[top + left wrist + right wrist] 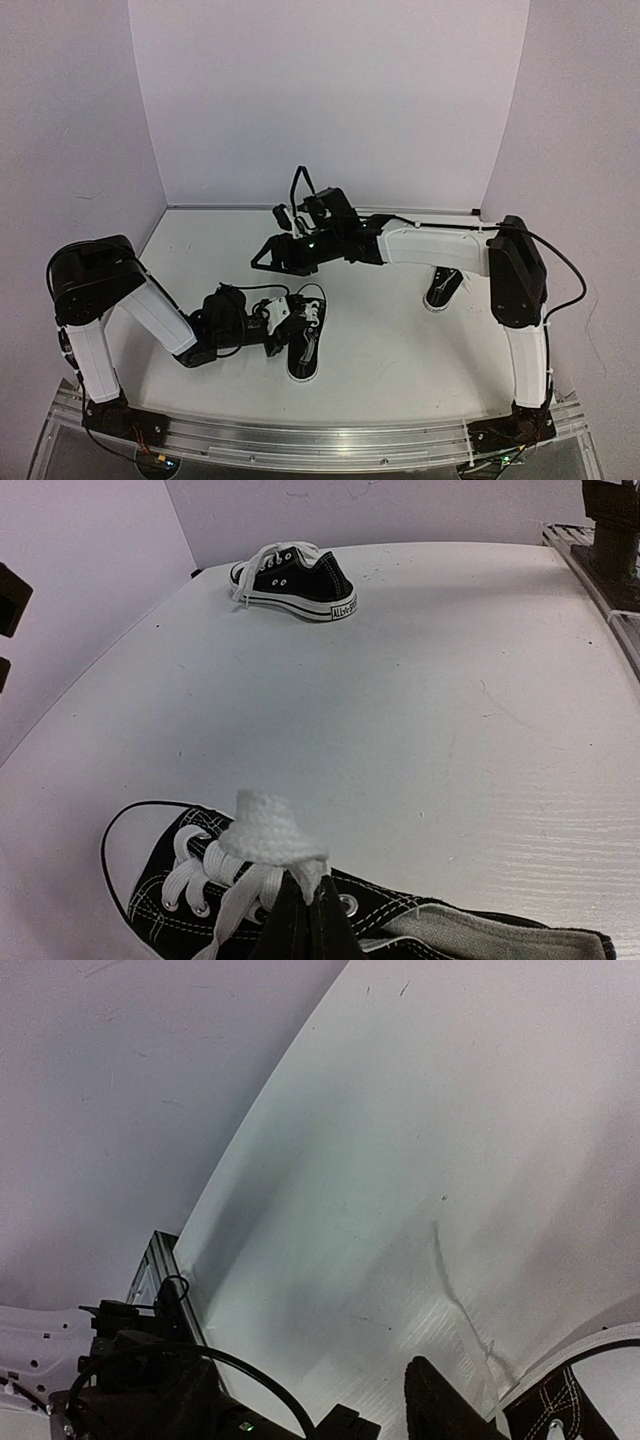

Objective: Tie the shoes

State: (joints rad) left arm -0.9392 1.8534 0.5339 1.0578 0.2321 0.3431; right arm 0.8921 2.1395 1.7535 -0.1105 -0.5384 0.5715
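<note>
One black shoe [305,340] with white toe cap lies in front of the left arm; it fills the bottom of the left wrist view [170,880]. My left gripper [283,325] is shut on a loop of its white lace [265,835], pinched just above the eyelets. The other shoe [443,288] stands on its sole under the right forearm and shows far off in the left wrist view [295,580]. My right gripper [262,262] hovers open and empty above the table, behind the near shoe. One of its fingers [440,1410] shows beside the shoe's edge [560,1410].
White walls close in the table on the left, back and right. An aluminium rail [330,440] runs along the near edge. A thin lace strand [470,1310] lies on the table near the right gripper's finger.
</note>
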